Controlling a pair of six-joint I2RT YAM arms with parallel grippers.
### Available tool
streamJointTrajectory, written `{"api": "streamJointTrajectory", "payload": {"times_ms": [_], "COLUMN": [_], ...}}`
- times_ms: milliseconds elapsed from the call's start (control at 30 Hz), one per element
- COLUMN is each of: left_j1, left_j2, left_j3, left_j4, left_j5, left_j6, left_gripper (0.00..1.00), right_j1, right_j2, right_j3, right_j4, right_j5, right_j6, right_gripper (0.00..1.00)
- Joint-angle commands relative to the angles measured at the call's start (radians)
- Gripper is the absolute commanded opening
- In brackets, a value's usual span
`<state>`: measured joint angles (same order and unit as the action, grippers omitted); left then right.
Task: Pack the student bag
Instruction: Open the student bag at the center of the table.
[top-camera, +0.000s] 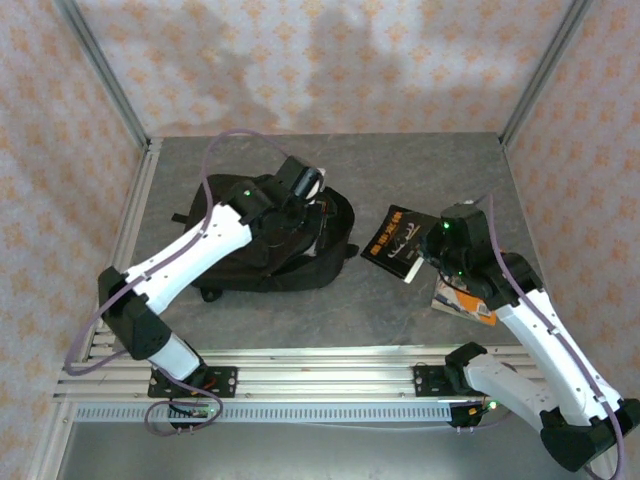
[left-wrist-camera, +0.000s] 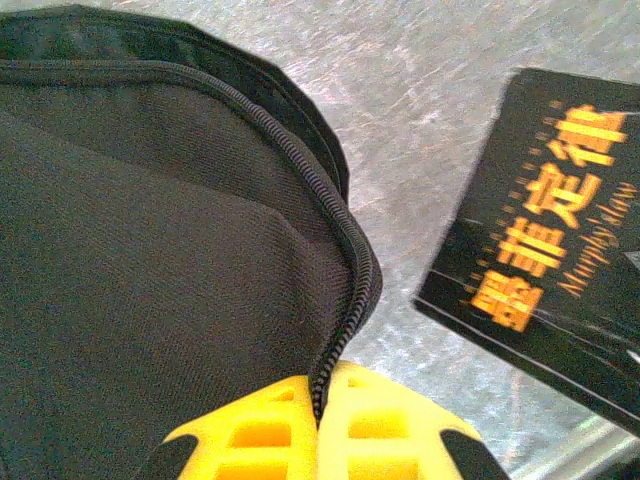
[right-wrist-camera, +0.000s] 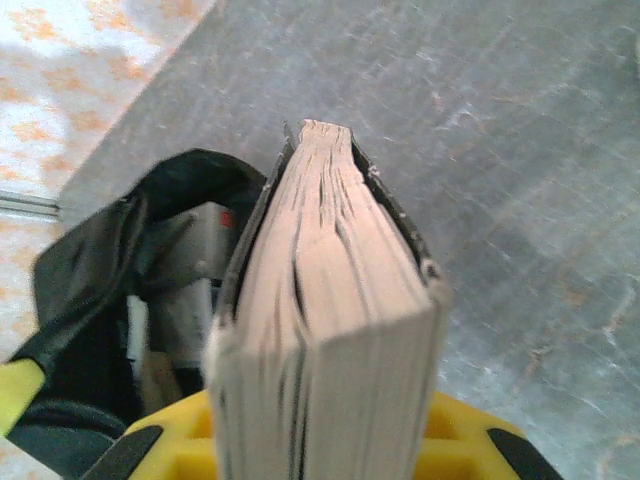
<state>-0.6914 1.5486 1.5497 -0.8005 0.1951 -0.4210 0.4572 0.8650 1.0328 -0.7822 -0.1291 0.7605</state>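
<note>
The left end effector (left-wrist-camera: 320, 405) pinches the student bag (left-wrist-camera: 150, 250) at its zip (left-wrist-camera: 350, 250). The right end effector (right-wrist-camera: 320, 430) clamps a book (right-wrist-camera: 340, 280), with the bag frame-left of it.

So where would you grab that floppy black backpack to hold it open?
Pinch the zip rim of the student bag, coming from the side facing the black book: the fabric is limp, and that rim is a thin ridge. The left gripper is shut there.
</note>
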Motion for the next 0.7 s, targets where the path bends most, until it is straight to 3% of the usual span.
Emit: {"api": "streamJointTrajectory", "payload": {"times_ms": [0, 233, 400, 667], "left_j1": [-0.013, -0.01, 0.008, 0.058], "left_j2": [-0.061, -0.207, -0.363, -0.478], "left_j3": [-0.027, -0.078, -0.207, -0.376], "left_j4": [0.088, 0.086, 0.155, 0.209], "left_j5": [0.056, -0.007, -0.08, -0.037], "left_j6": [-0.044, -0.059, -0.142, -0.24], "left_gripper": [0.0, 0.0, 0.0, 0.0], "right_j1": [-0.005, -0.005, -0.004, 0.034], "right_j2": [0.028, 0.147, 0.249, 0.479], "right_j3": [0.093, 0.167, 0.161, 0.231], "right_j4": [0.151, 0.18, 0.307, 0.507], "right_j5": [-0.01, -0.084, -0.244, -0.416], "right_j6": [-0.023, -0.014, 0.081, 0.273], "right_gripper": [0.0, 0.0, 0.0, 0.0]}}
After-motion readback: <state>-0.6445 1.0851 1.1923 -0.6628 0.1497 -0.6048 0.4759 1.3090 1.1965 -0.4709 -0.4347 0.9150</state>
